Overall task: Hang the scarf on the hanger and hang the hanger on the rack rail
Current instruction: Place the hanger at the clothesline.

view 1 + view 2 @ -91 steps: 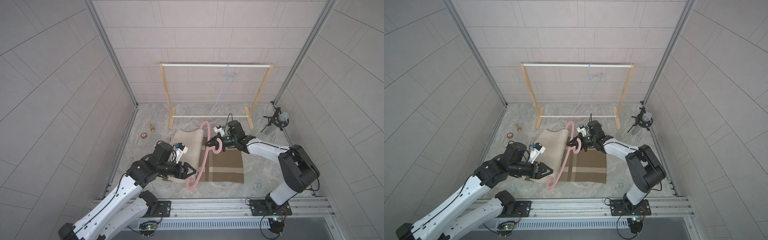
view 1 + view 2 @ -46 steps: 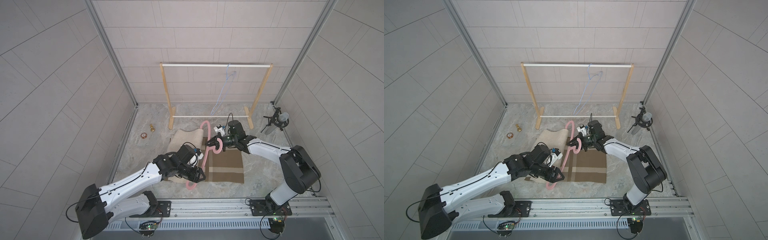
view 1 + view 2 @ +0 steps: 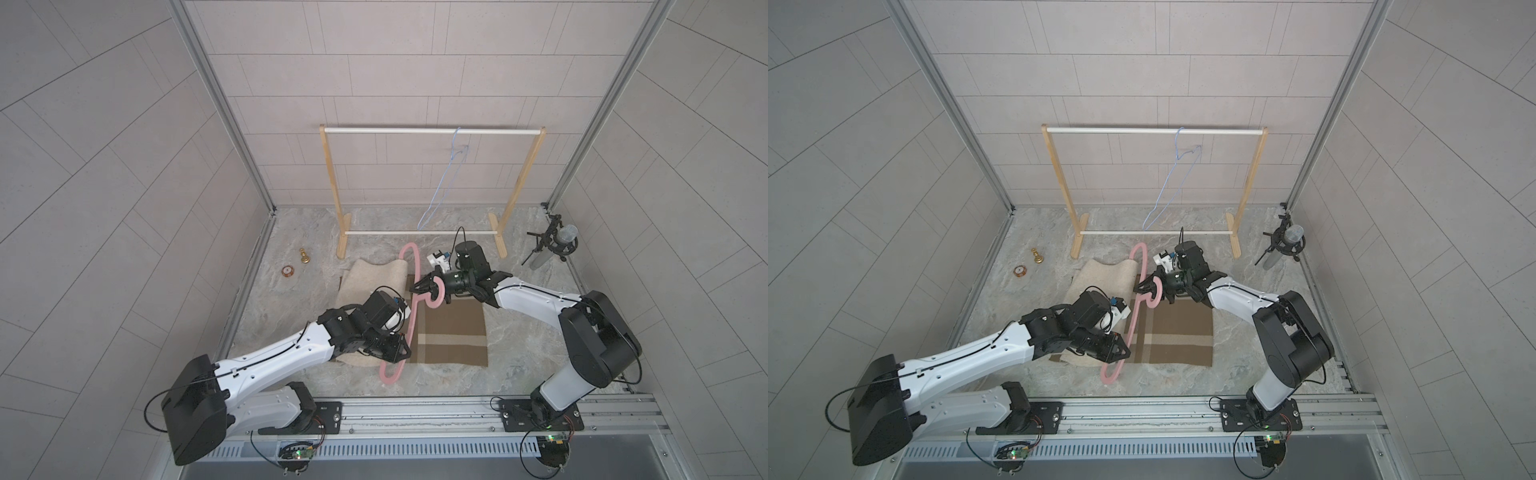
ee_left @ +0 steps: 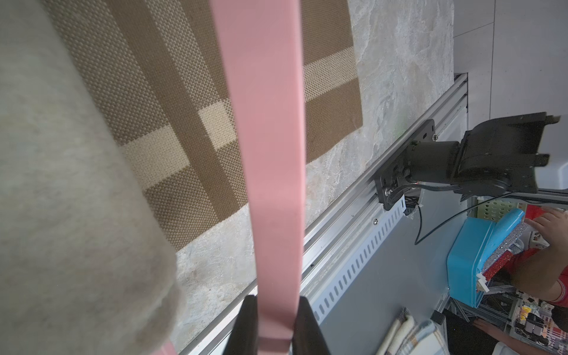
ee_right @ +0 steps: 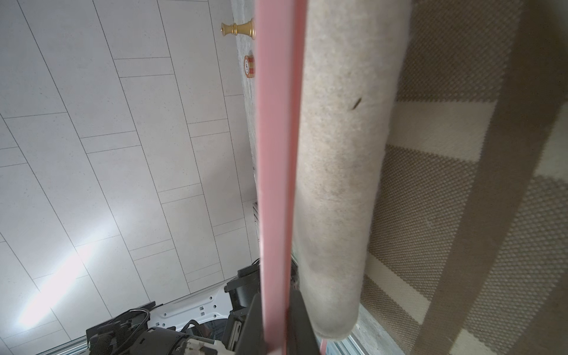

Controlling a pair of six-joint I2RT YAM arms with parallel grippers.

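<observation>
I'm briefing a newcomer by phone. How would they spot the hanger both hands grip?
Find the wooden rack at the back; before it lies a brown checked mat. Along the mat's edge, beside the beige scarf, runs the pink hanger, gripped by the left hand and right hand. It is thick and pink, unlike the thin blue wire hanger on the rack.

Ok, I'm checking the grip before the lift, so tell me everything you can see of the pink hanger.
The pink hanger is a thick, smooth band, plastic or foam by the look, with rounded ends and a curled hook. It runs over the brown checked mat, along the beige scarf. The left gripper is shut on its near arm, the right gripper on it by the hook.
</observation>
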